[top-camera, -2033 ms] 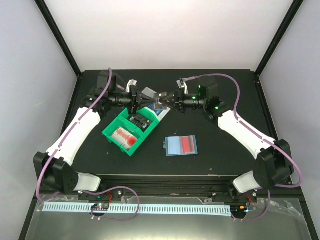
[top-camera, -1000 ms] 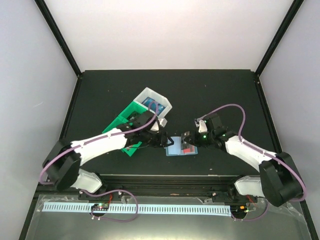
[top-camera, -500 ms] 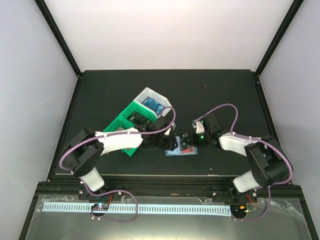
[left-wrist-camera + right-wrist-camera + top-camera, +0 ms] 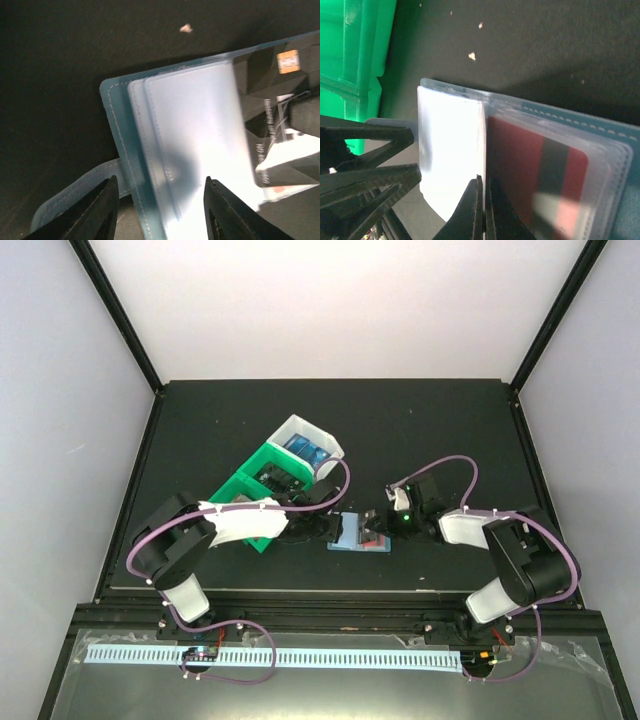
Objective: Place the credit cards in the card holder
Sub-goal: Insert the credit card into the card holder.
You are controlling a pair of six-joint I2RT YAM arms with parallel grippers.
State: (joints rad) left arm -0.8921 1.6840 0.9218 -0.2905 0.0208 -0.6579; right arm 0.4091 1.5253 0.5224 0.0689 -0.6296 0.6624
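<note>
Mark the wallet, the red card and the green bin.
wallet (image 4: 190, 125): left wrist view, on its clear sleeve.
red card (image 4: 520, 165): right wrist view, on its red face behind the sleeve.
green bin (image 4: 350, 45): right wrist view, on its outer wall.

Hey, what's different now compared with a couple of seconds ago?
Both arms swung from the far side, above the green bin and white bin, down to the card holder. The left hand now sits open at its left edge, and the right hand is over its middle. The card holder and both bins stayed put.
</note>
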